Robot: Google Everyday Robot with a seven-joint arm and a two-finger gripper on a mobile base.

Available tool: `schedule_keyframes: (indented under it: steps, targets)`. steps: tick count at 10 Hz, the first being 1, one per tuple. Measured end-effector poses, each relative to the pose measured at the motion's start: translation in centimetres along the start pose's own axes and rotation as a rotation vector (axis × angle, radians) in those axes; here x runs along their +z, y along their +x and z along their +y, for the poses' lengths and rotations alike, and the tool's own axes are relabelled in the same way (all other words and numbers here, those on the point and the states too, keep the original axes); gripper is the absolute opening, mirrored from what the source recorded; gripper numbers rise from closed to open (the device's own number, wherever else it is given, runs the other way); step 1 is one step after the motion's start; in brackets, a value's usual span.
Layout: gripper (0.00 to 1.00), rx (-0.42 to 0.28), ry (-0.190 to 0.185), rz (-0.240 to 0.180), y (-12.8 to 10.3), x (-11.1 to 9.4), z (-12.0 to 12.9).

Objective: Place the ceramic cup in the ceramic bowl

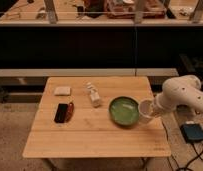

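Observation:
The ceramic bowl [123,110], wide and glossy green, sits on the right half of the wooden table [95,135]. The ceramic cup [144,111], small and white, is held just off the bowl's right rim, at the table's right edge. My gripper [152,111] is shut on the cup from the right side. The white arm [182,95] reaches in from the right.
A white bottle-like figure [93,94] lies left of the bowl. A black and red packet [64,112] and a white pad [62,90] lie on the table's left half. A dark box [194,133] with a cable sits on the floor at the right.

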Motion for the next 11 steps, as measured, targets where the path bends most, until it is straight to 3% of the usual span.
schedule_keyframes:
  steps: [3,7,10,11]
  targets:
    - [0.09,-0.045,0.004,0.040,1.6,-2.7,-2.7]
    - [0.09,-0.106,0.024,0.082,1.7,-0.4,-6.9]
    - [0.10,-0.134,0.019,0.108,1.3,0.2,-7.4]
    - [0.16,-0.135,0.022,0.102,1.3,0.6,-7.6]
